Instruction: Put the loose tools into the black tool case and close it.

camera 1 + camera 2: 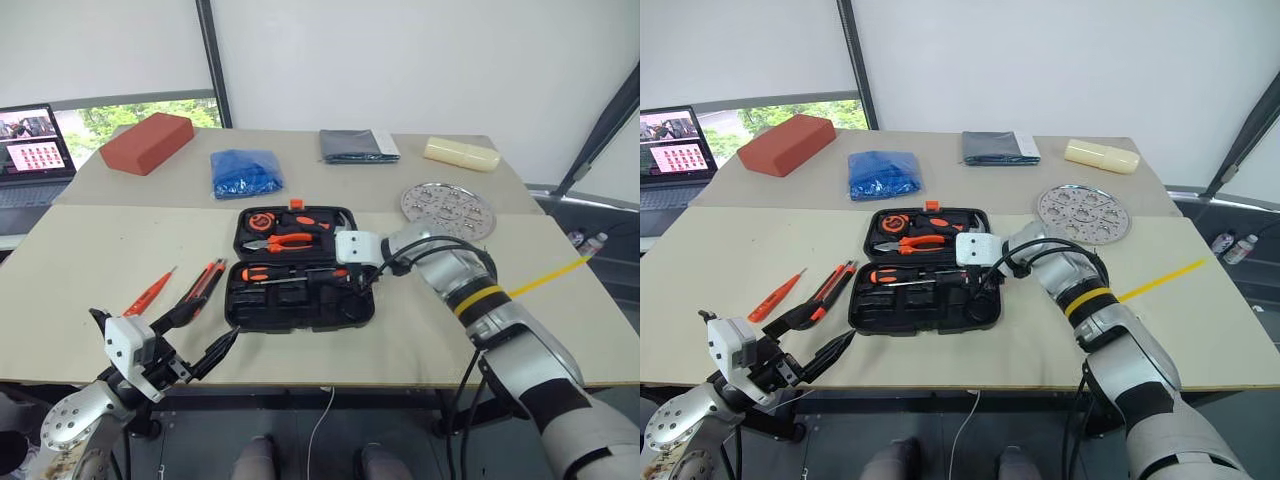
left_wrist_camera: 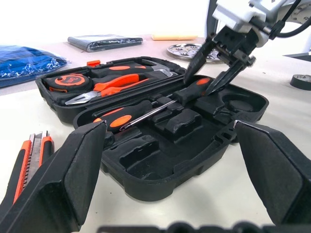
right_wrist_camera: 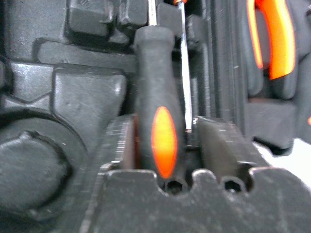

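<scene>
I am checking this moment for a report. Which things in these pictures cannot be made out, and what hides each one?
- Right hand: whether the fingers are touching the screwdriver handle between them is too blurred to tell in the right wrist view.
- Utility knife: the left hand's finger hides part of it in the left wrist view.

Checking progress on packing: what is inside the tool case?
The case holds a tape measure, pliers, a hammer and two screwdrivers; the right gripper straddles one. Other slots look empty; the gripper hides some.
</scene>
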Motion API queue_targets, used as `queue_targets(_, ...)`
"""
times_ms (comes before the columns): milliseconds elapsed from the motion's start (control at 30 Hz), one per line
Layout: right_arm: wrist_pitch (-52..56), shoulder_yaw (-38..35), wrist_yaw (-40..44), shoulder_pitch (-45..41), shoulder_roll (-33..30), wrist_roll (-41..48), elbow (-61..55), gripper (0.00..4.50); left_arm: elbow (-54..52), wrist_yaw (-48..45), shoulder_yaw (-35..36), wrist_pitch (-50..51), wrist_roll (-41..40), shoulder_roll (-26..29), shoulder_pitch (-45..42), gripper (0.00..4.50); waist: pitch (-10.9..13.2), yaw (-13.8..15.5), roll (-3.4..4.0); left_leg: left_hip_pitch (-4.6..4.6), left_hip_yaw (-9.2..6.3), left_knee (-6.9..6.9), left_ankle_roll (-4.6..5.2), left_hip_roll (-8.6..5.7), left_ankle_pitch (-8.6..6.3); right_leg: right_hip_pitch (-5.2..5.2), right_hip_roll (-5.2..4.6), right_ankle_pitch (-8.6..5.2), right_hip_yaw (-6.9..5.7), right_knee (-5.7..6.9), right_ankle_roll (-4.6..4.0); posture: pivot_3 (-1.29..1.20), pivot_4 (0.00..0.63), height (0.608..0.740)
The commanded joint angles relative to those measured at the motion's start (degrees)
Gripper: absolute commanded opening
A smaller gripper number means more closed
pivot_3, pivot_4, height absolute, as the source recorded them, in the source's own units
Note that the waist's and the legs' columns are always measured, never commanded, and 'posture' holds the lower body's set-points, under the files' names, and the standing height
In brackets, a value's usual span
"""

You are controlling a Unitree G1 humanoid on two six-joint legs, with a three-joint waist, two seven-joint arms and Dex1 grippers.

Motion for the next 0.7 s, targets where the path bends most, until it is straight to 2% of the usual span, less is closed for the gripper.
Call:
queue_targets(33, -7.71, -4.71, 7.28, -2.23, -1.21, 5.63, 1.93, 3.29, -1.57, 0.28, 1.31, -1.77, -0.03, 0.11, -0.32, 4.50, 0.00, -0.02, 0.00, -0.01, 0.00, -0.03, 0.01, 0.00, 0.01, 0.04, 0.00, 0.00, 0.00, 0.00, 0.01, 0.00, 0.150, 0.740)
queue_targets(100, -6.82, -7.95, 9.33, -3.77, -0.44, 8.85, 4.51, 3.29, -1.41, 0.30, 1.48, -1.95, -0.05, 0.10, -0.20, 4.50, 0.01, -0.11, 0.00, -0.01, 0.00, -0.08, 0.06, 0.00, 0.04, 0.12, 0.03, 0.00, 0.01, 0.01, 0.01, 0.00, 0.150, 0.740)
queue_targets(167, -3.17, -11.46, 9.29, -4.54, 1.82, 12.42, 7.00, 2.72, -1.35, 0.46, 1.65, -2.13, 0.01, 0.00, -0.06, 4.50, 0.01, -0.23, 0.01, -0.01, 0.00, -0.08, 0.35, 0.01, 0.22, 0.09, 0.05, 0.00, 0.03, 0.05, 0.00, 0.00, 0.150, 0.740)
queue_targets(200, -1.69, -12.26, 9.74, -4.53, 2.64, 13.28, 7.75, 2.58, -1.33, 0.56, 1.67, -2.20, 0.01, -0.04, -0.04, 4.50, 0.01, -0.41, 0.01, -0.01, 0.00, -0.08, 0.37, 0.04, 0.23, 0.09, 0.07, 0.01, 0.04, 0.05, -0.02, 0.00, 0.150, 0.740)
queue_targets(367, -0.45, -13.81, 4.81, -2.61, 8.19, 12.59, 11.29, 0.75, -1.19, 0.80, 1.57, -2.31, 0.05, -0.03, -0.15, 4.50, 0.01, -0.57, 0.02, 0.00, 0.01, -0.09, 0.15, 0.12, 0.10, 0.05, 0.13, 0.03, 0.04, 0.07, -0.07, 0.00, 0.150, 0.740)
queue_targets(433, -0.99, -13.48, 3.26, -1.82, 9.70, 11.39, 11.93, 0.17, -1.11, 0.83, 1.54, -2.25, 0.09, 0.03, -0.20, 4.50, 0.01, -0.51, 0.02, 0.00, 0.02, -0.08, 0.03, 0.12, 0.02, 0.05, 0.12, 0.03, 0.04, 0.06, -0.07, 0.00, 0.150, 0.740)
queue_targets(467, -0.88, -13.08, 2.64, -1.32, 10.52, 10.84, 12.10, 0.04, -1.00, 0.86, 1.55, -2.20, 0.13, 0.07, -0.26, 4.50, 0.02, -0.38, 0.03, -0.01, 0.04, -0.08, 0.02, 0.12, 0.02, 0.05, 0.12, 0.03, 0.04, 0.06, -0.06, 0.00, 0.150, 0.740)
queue_targets(700, -0.10, -8.59, -0.76, 0.59, 12.53, 4.42, 13.94, 0.04, -0.58, 1.17, 1.22, -1.77, 1.01, 0.26, -0.37, 4.50, 0.01, -0.28, 0.04, -0.02, 0.06, -0.07, -0.02, 0.11, 0.01, 0.02, 0.11, 0.04, 0.04, 0.07, -0.06, 0.00, 0.150, 0.740)
